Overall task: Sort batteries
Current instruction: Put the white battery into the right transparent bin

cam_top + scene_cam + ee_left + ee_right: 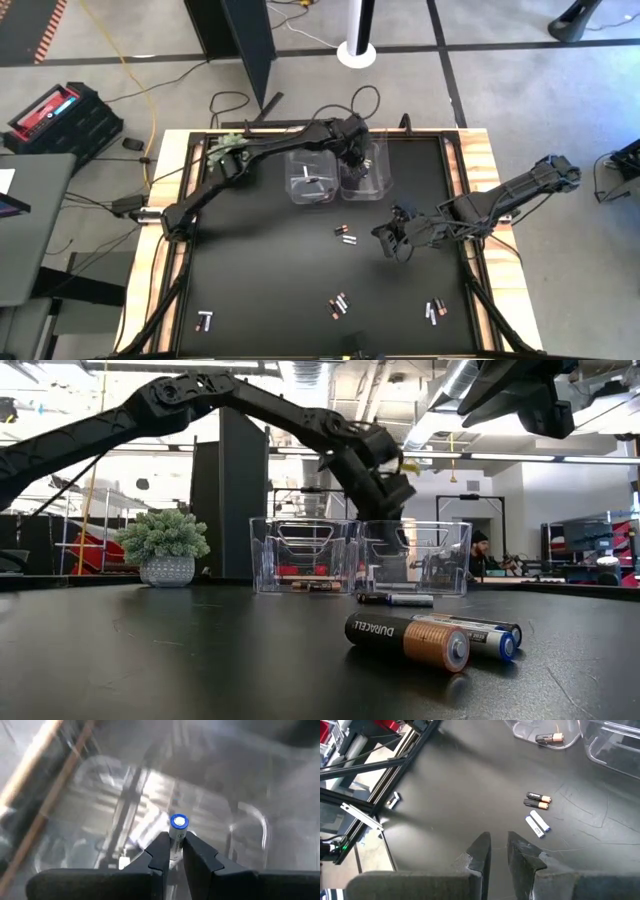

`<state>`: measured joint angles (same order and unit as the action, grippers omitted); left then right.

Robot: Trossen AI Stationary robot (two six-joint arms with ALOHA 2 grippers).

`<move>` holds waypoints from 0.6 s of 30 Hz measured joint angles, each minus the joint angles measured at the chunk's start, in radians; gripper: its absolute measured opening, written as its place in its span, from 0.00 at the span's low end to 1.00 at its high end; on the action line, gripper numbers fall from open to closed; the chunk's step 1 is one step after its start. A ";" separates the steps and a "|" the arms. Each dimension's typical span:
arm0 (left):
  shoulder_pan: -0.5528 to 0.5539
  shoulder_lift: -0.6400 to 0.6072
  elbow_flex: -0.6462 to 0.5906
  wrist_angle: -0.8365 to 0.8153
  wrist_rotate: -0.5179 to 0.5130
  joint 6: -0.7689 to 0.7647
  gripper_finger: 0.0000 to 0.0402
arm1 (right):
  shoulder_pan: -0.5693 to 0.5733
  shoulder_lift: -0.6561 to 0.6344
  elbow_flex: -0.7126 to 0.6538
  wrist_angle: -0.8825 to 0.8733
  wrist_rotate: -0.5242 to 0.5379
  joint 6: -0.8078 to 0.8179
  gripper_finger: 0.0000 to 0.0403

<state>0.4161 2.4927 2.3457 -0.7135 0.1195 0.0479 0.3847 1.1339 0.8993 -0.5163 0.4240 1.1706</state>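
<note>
Two clear bins stand side by side at the table's far middle: the left bin and the right bin. My left gripper reaches into the right bin, shut on a white battery with a blue-ringed end. A dark, copper-ended battery lies on the left bin's floor. Loose batteries lie on the black tabletop: four near the middle, a cluster near the front, another at the front right, and one at the front left. My right gripper hovers open above the table's right half. My left gripper pinches the white battery's body between its two fingers. The battery lies along the fingers, and its blue-ringed end faces back toward the wrist camera. The fingers slant down from above into the right bin, and the battery is inside the bin.
A small potted plant stands at the table's far left corner. The table's wooden rim frames the black mat. Bare mat lies between the bins and the front clusters. A person shows in the room behind the bins.
</note>
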 joint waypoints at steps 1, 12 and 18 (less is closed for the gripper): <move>0.000 0.000 -0.007 -0.016 0.000 0.000 0.10 | 0.000 0.000 0.000 -0.002 0.000 0.000 0.20; -0.007 -0.004 -0.033 -0.041 -0.001 -0.018 0.10 | -0.001 0.000 0.000 -0.023 0.001 0.000 0.20; -0.014 -0.004 -0.034 -0.041 -0.001 -0.005 0.10 | -0.001 0.000 0.000 -0.023 0.001 0.000 0.20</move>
<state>0.4025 2.4889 2.3119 -0.7542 0.1188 0.0433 0.3840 1.1339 0.8993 -0.5388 0.4252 1.1706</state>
